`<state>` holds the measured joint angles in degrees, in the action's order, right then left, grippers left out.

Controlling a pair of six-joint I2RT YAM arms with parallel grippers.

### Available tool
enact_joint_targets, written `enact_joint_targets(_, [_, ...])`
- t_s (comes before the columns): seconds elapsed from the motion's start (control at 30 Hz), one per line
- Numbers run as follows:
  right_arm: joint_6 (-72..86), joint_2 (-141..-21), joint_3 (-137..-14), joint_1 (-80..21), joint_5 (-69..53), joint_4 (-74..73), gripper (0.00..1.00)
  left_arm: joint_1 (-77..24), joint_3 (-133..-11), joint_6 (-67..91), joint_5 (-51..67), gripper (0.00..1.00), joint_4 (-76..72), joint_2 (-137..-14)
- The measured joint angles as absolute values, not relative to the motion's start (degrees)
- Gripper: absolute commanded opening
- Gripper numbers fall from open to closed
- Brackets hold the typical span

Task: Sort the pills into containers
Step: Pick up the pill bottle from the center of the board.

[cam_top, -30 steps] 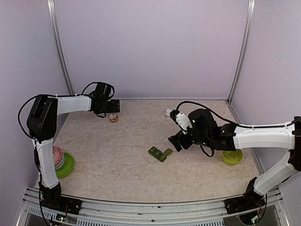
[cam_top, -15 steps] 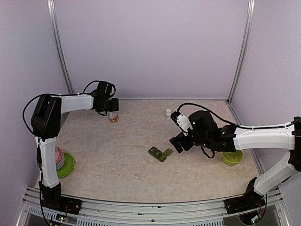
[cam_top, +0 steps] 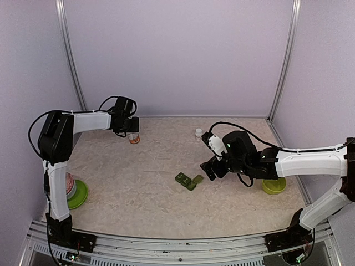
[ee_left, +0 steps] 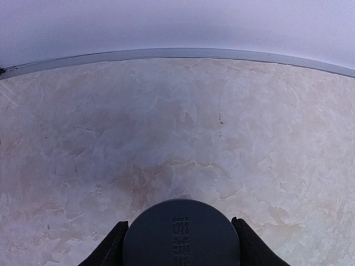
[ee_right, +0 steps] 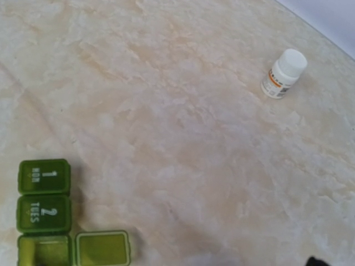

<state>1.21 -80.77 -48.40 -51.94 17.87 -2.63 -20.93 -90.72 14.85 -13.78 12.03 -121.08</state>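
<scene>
White arms (cam_top: 308,158), black joints (cam_top: 52,136), looping black cables (cam_top: 246,129)

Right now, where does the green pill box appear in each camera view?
Top external: pill box near the middle of the table.
Left wrist: not in it; only a dark cap shows.
Right wrist: pill box at the bottom left corner, one lid open.
Shared landmark: the white bottle, beyond the box in top external, upper right in right wrist.
</scene>
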Motion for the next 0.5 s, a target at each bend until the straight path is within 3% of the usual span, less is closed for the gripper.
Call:
enact_joint_targets(0.1, [1.2, -80.8, -48.4, -51.9, 17.9, -2.6, 1.00, -20.9, -90.7, 14.7, -13.7, 0.35, 12.0, -121.1])
enact_joint_targets(0.23, [1.2, -80.8, -48.2, -51.9, 17.9, -2.3, 1.00, -20.9, -90.7, 14.7, -13.5, 0.27, 12.0, -121.1])
enact_joint_targets(0.5, [1.1, -80.8, -48.1, -51.9, 16.5, -1.7, 1.00, -21.4, -89.3, 13.4, -9.0, 0.21, 10.9, -120.0])
